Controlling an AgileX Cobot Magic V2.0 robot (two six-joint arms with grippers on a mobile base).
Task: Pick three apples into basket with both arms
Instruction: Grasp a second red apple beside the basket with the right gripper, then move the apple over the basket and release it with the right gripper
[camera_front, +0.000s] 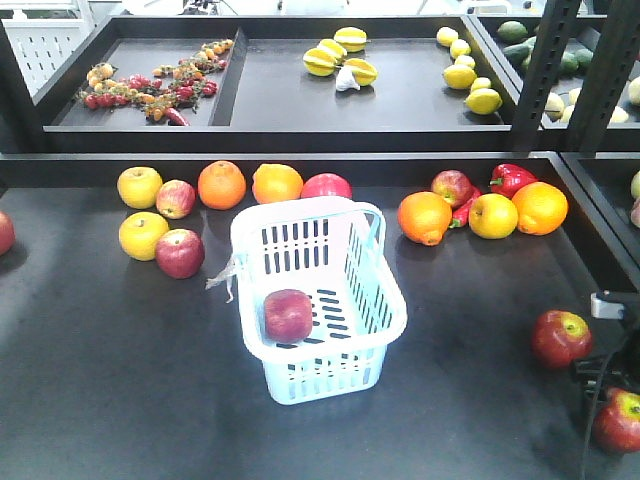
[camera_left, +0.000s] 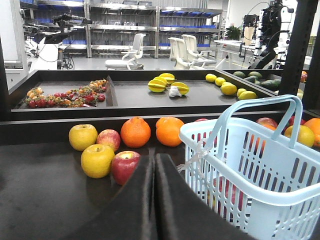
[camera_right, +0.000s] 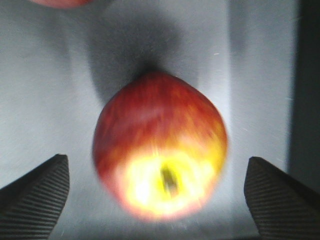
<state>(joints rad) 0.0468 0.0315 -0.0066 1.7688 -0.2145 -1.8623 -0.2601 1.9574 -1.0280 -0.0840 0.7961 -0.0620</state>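
The pale blue basket (camera_front: 330, 378) stands mid-table with one dark red apple (camera_front: 287, 315) on its slotted floor. More red apples lie at the left (camera_front: 180, 252) and at the right (camera_front: 560, 338), with another near the corner (camera_front: 620, 420). My right gripper (camera_right: 156, 162) is open, and a blurred red-and-yellow apple (camera_right: 160, 155) lies on the table between its fingers, which do not touch it. The left gripper (camera_left: 154, 157) is shut on nothing, between a red apple (camera_left: 125, 166) and the basket's end (camera_left: 232, 175). Of the right arm (camera_front: 607, 305) only a bit shows at the front view's right edge.
Oranges (camera_front: 222, 184) and yellow apples (camera_front: 140, 186) lie behind the basket on the left. At the back right are an orange (camera_front: 425, 217) and a red pepper (camera_front: 512, 178). A raised ledge (camera_front: 300, 160) separates the upper tray. Black posts (camera_front: 545, 70) stand at the right.
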